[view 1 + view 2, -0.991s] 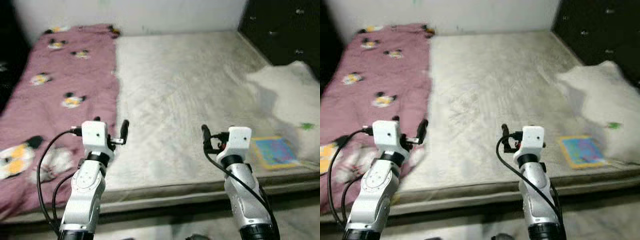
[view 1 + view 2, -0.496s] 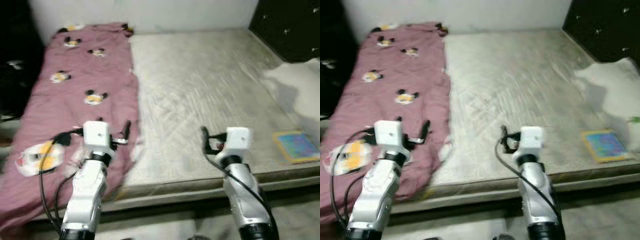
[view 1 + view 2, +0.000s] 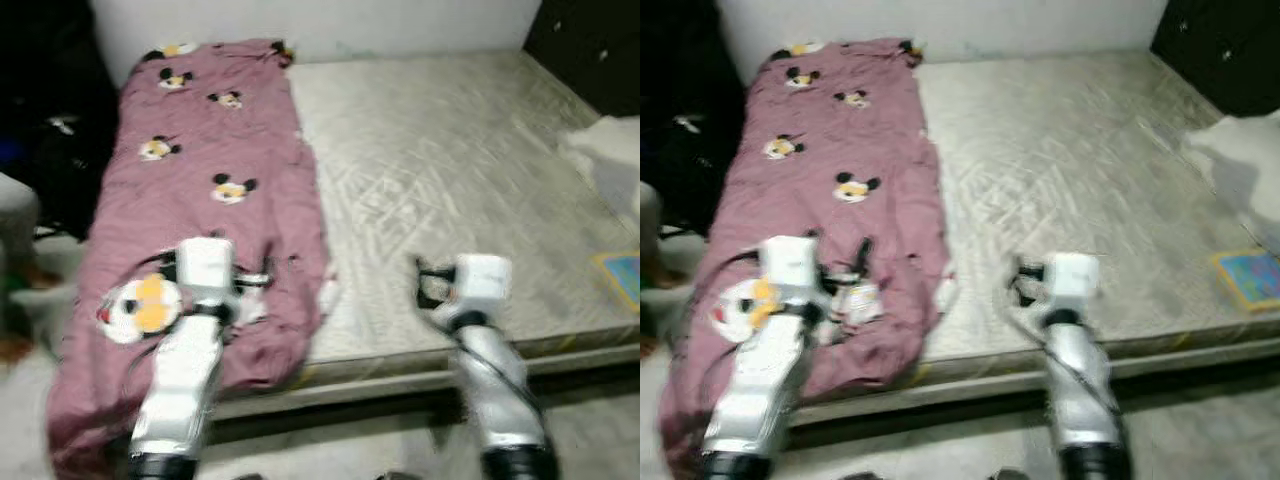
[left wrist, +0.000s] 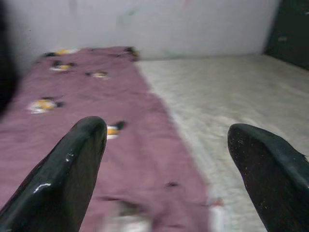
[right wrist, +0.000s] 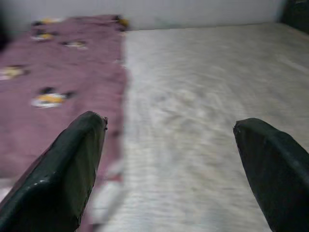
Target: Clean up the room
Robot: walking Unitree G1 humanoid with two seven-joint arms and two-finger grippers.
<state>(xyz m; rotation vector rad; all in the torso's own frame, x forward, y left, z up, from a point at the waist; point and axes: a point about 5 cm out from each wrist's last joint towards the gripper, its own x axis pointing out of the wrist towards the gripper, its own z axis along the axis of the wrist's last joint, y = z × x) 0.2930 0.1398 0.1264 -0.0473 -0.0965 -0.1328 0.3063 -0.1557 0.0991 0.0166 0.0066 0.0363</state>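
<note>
Both sets of jaws are spread wide apart and hold nothing. The left gripper (image 4: 164, 174) hangs over the low end of the pink blanket (image 3: 215, 160), and the right gripper (image 5: 169, 169) hangs over the bare grey mattress (image 3: 450, 170), close to its front edge. The blanket has cartoon mouse pictures on it. It lies along the left side of the bed, and its near end droops over the edge toward the floor (image 3: 330, 450). A little colored book (image 3: 1250, 277) lies on the mattress at the far right, near a white pillow (image 3: 1240, 160). Compared with a moment ago, the whole picture has slid over. The blanket now sits more in the middle, the book has nearly gone off the right side, and dark stuff (image 3: 50, 130) by the bed shows on the left. So the robot has turned to its left; the things themselves did not move. I think it is lining up with the blanket to tidy it first. Nothing is cleaned up yet.
</note>
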